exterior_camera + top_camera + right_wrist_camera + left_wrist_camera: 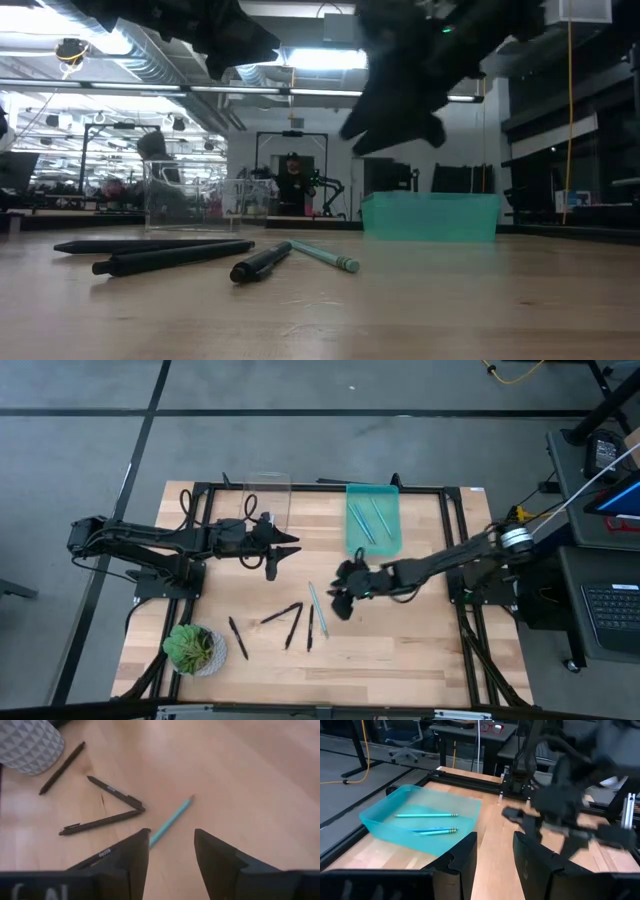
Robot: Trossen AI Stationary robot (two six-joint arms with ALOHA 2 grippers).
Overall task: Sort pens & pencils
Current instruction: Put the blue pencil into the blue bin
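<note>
Right gripper [170, 851] partly open above the blue pencil [171, 820], probably lining up to grab it for the teal tray [375, 544]; left gripper [494, 855] open, waiting near the clear box [266, 500].

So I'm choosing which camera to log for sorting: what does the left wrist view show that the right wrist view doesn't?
Only the left wrist view shows the teal bin with three light blue sticks lying in it, plus the right gripper hanging over the table.

Only the right wrist view shows the unsorted items: four black sticks, one light blue stick on the bare wood, and a grey patterned pot.

Both show the wooden table and their own open fingers.
</note>
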